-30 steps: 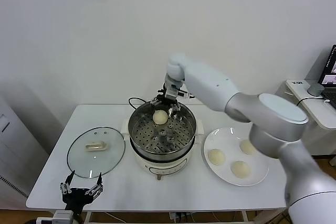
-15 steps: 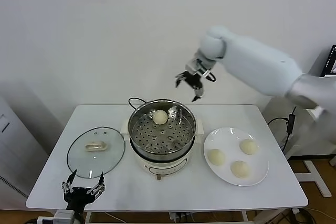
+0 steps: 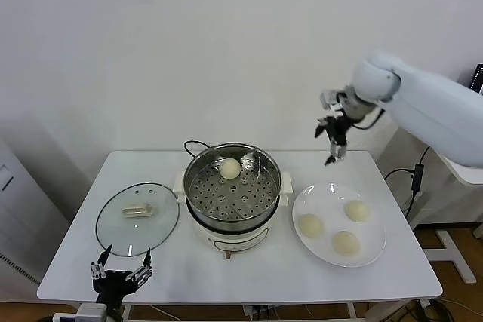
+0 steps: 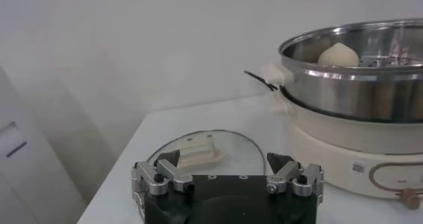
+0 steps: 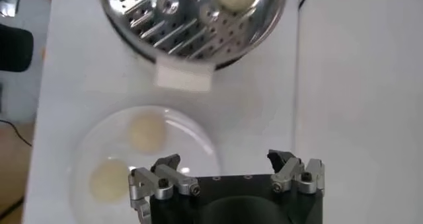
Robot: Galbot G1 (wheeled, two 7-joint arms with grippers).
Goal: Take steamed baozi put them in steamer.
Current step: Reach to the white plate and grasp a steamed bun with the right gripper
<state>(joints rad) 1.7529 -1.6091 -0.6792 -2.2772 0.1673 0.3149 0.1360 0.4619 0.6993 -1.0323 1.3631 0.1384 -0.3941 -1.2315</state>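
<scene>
Shiny steel steamer (image 3: 232, 192) stands mid-table, one steamed baozi (image 3: 230, 167) resting on its perforated floor toward the back wall. Three more buns (image 3: 346, 242) lie on the white plate (image 3: 309, 203) near the table's right edge. The right gripper (image 3: 333, 139) hangs high above the back right part of the table, fingers spread and empty. The left gripper (image 3: 119, 271) waits at the front left edge, released too, just before the glass lid (image 3: 137, 219), which seems to lie flat.
</scene>
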